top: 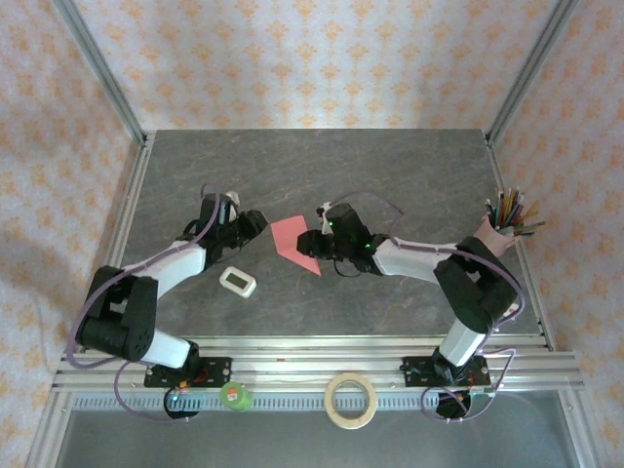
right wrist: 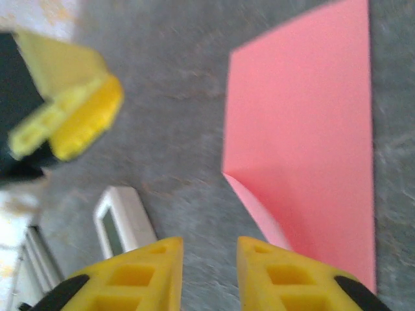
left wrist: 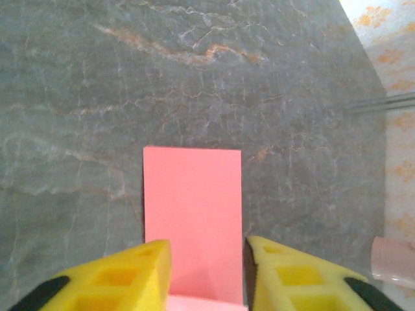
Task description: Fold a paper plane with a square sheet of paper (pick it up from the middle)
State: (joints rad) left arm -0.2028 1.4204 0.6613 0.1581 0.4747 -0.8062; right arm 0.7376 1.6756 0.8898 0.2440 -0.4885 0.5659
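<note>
Two arms reach inward from the near edge of the grey desk (top: 322, 175) and meet over its middle, as seen from above. Left arm: the elbow is pushed out to the left near its base and the forearm runs up and to the right, so that the left fingers (top: 257, 222) point at the left edge of the sheet of paper (top: 290, 238). Right arm: the elbow is raised over the right side of the desk and the forearm runs left, bringing the right fingers (top: 314, 244) to the sheet's right edge. The pink sheet lies on the desk between the two, folded rather than square, with one narrow corner pointing toward the arm bases. Left wrist view: the yellow fingers (left wrist: 130, 275) stand apart, one on each side of the near end of the sheet (left wrist: 192, 207), which appears as a rectangle flat on the stone; nothing is clamped. Right wrist view: the fingers (right wrist: 139, 275) are parted by a narrow gap over bare desk; the sheet (right wrist: 311, 129) is just to their right, and a flap at its near edge is slightly lifted. A white gadget (top: 237, 281) lies near the left forearm, apart from the sheet. A cup of sticks (top: 499, 234) stands at the desk's right edge; a green roll (top: 235, 395) and a tape ring (top: 351, 400) rest on the front rail.
</note>
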